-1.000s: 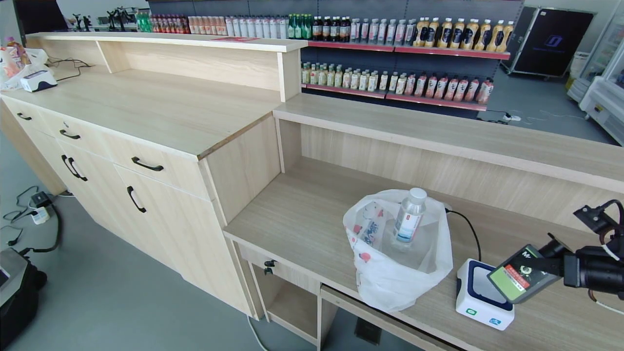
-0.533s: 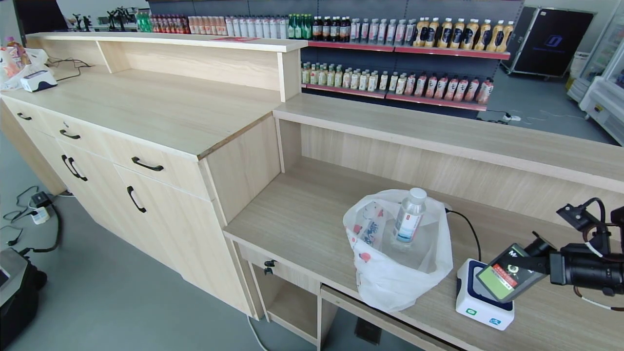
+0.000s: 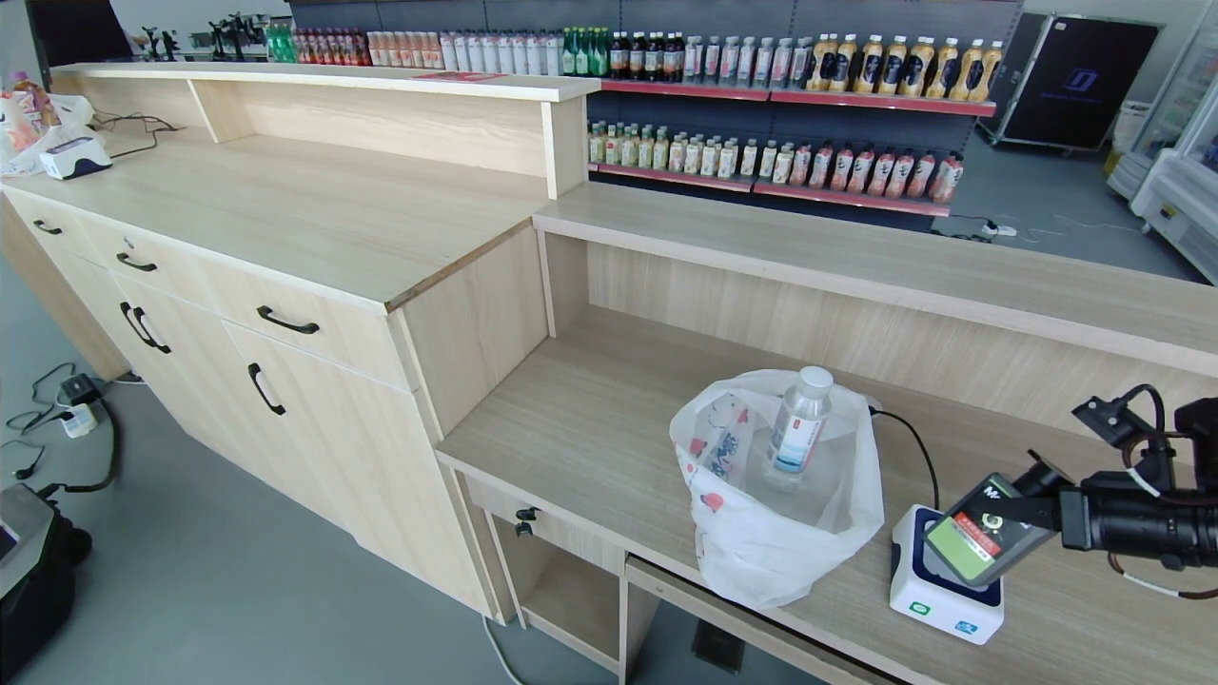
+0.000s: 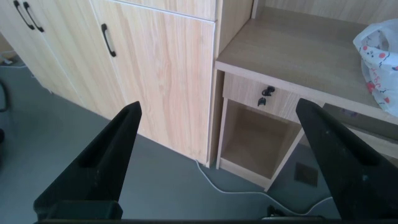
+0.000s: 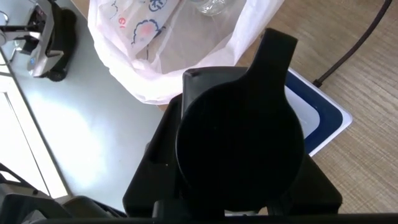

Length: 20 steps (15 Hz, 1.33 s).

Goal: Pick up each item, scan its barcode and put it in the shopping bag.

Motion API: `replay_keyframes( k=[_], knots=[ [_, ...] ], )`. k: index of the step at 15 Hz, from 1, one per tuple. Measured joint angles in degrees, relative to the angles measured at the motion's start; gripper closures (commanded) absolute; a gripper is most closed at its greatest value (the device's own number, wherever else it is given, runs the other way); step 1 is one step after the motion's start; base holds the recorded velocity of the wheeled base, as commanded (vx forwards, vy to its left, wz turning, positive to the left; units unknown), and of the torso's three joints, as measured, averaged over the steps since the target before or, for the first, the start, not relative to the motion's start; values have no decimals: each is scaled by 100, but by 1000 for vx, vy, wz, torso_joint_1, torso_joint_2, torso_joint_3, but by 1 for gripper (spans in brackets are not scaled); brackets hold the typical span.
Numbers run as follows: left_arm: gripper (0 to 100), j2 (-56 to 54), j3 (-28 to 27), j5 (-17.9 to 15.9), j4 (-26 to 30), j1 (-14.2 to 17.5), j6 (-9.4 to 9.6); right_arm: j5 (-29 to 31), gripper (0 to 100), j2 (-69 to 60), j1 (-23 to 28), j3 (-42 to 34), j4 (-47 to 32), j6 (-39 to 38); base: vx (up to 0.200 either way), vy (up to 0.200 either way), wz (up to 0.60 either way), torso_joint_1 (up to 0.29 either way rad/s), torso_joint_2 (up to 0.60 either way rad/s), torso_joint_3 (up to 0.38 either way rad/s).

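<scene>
My right gripper point(image 3: 1024, 500) is shut on a dark cylindrical container point(image 3: 974, 544) with a green and red label. It holds the container tilted just above the white and blue barcode scanner point(image 3: 944, 601) on the lower counter. In the right wrist view the container's round dark end point(image 5: 239, 140) hangs over the scanner point(image 5: 320, 118). Left of the scanner stands the white shopping bag point(image 3: 761, 533) with a clear water bottle point(image 3: 799, 426) upright inside. My left gripper point(image 4: 214, 165) is open and holds nothing, hanging above the floor in front of the counter.
A black cable point(image 3: 909, 440) runs from the scanner behind the bag. The lower counter point(image 3: 590, 419) has a raised back ledge point(image 3: 856, 257) and a taller cabinet point(image 3: 285, 228) to the left. Drink shelves point(image 3: 771, 86) stand beyond.
My right gripper has carried the container leftward and slightly down, bringing it over the scanner. The bag, the bottle and the left arm have not moved.
</scene>
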<state>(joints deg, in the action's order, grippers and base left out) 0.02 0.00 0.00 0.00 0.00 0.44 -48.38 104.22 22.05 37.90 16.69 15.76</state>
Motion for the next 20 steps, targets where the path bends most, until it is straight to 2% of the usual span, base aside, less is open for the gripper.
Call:
replay_keyframes(
  k=[6, 20],
  knots=[
    [0, 0, 0, 0, 0, 0, 0, 0, 100, 157, -21, -6, 325, -2, 0, 0, 0, 0, 0, 0],
    [0, 0, 0, 0, 0, 0, 0, 7, 100, 293, -177, 83, 343, -145, 0, 0, 0, 0, 0, 0]
  ],
)
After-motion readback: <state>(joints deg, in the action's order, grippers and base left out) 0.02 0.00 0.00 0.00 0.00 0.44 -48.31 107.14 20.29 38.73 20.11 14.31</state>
